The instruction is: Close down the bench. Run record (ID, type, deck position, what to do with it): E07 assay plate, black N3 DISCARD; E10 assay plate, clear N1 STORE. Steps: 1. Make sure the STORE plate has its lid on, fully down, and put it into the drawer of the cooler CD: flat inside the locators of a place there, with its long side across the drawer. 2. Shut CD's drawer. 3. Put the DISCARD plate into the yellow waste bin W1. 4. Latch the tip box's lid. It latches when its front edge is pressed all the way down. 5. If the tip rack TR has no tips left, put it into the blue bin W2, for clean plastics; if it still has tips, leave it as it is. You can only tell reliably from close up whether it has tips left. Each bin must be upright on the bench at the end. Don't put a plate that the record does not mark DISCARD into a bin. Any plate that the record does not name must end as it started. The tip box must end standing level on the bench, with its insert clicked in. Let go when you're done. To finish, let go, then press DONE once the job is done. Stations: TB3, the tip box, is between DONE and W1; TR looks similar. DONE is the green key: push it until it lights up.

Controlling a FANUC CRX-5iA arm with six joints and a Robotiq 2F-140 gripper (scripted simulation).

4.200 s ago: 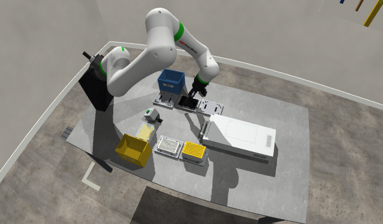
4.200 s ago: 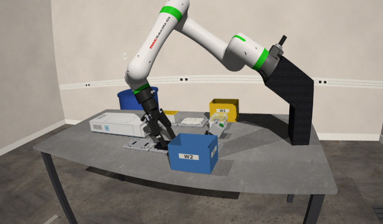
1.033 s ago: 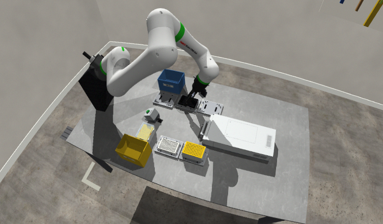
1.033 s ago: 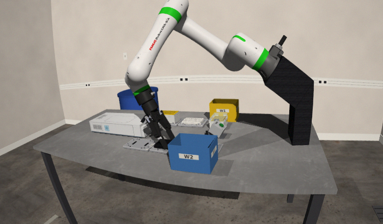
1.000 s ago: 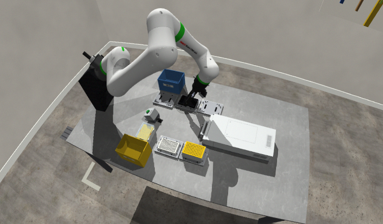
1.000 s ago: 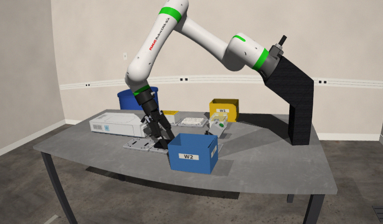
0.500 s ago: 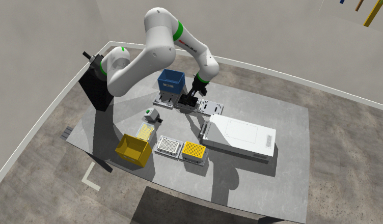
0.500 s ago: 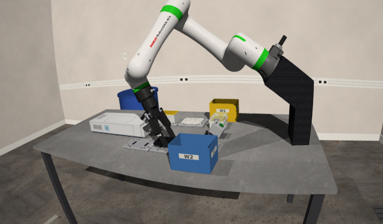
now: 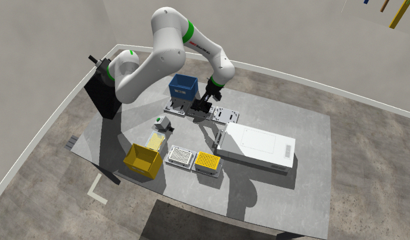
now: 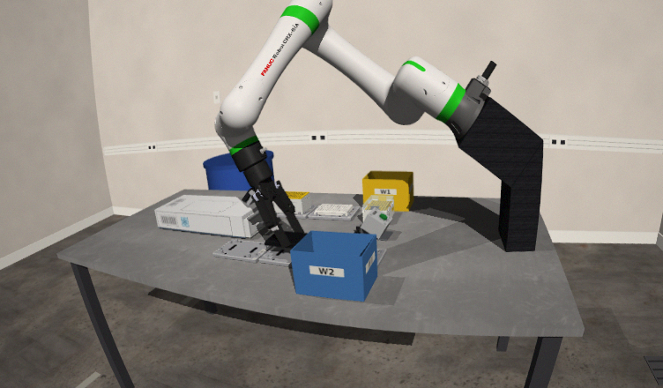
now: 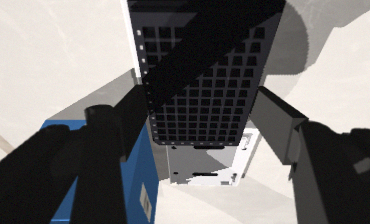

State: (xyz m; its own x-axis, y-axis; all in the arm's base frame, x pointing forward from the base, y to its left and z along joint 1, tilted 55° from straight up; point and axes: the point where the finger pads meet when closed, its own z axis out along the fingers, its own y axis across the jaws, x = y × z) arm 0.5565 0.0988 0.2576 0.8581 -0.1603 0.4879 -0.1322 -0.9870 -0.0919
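1. The grey bench top (image 9: 289, 191) carries all the stations.
2. The white six-joint arm (image 9: 164, 56) reaches down from its black pedestal (image 9: 96, 95) to the row of deck plates.
3. The long white box-shaped cooler (image 9: 257, 146) lies with its drawer shut.
4. The open yellow waste bin (image 9: 142, 161) and the open blue plastic bin (image 9: 183, 86) both stand upright.
5. The yellow-topped tip rack (image 9: 206, 161) sits just beside a white-topped one (image 9: 179, 155).
6. The black two-finger gripper (image 11: 201, 125) is clamped across the short width of the black gridded assay plate (image 11: 206, 85).
7. The plate hangs above the middle grey deck plate (image 11: 206, 167), near the blue bin.
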